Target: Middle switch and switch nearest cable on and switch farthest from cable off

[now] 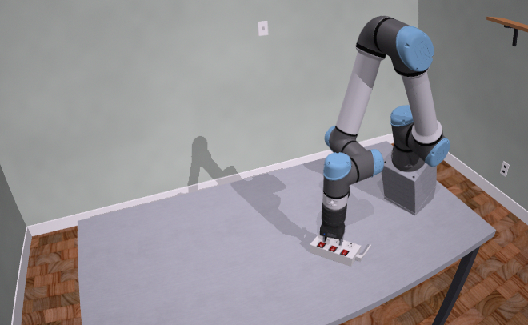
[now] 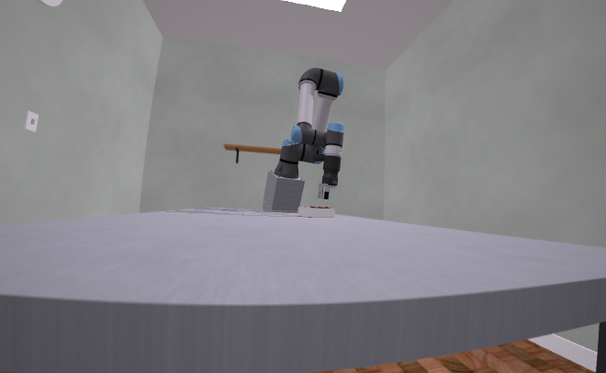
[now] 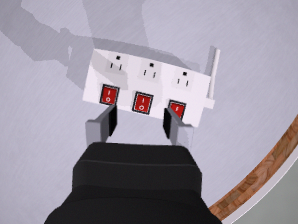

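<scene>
The jaws stand wide with nothing between them. The gripper (image 3: 139,124) points down just above the white power strip (image 3: 197,95), its fingers straddling the middle red switch (image 3: 143,103). The strip lies flat and upright on the grey table (image 1: 186,258), three red switches in a row beside three sockets, cable stub (image 1: 364,250) at its end towards the pedestal (image 1: 410,194). Farther back, a wooden wall shelf (image 1: 518,27).
</scene>
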You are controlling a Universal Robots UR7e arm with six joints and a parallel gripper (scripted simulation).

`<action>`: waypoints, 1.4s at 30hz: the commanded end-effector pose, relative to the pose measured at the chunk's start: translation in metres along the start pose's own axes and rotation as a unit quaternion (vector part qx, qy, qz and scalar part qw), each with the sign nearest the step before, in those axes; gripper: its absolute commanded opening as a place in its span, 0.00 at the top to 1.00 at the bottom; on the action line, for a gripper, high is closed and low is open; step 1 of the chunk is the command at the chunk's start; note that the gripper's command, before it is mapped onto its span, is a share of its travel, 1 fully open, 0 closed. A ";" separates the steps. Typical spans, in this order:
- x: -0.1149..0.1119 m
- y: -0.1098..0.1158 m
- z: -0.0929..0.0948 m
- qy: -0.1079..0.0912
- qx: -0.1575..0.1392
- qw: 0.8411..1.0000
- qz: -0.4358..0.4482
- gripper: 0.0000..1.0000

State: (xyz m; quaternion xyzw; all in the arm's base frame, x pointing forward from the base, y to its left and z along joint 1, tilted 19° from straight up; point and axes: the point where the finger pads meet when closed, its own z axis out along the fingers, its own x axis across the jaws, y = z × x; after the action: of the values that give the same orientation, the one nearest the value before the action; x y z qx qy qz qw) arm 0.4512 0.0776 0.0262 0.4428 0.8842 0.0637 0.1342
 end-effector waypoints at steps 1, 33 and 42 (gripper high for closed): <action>0.000 0.000 0.000 0.000 -0.001 1.000 0.000 0.00; 0.012 -0.054 -0.065 0.021 -0.021 0.949 0.312 0.00; 0.018 -0.064 -0.075 0.025 -0.026 0.926 0.375 0.00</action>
State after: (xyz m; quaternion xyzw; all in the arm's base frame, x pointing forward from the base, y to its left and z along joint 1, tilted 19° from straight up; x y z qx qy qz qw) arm 0.3747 0.0554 0.0759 0.7255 0.6676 0.1389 0.0934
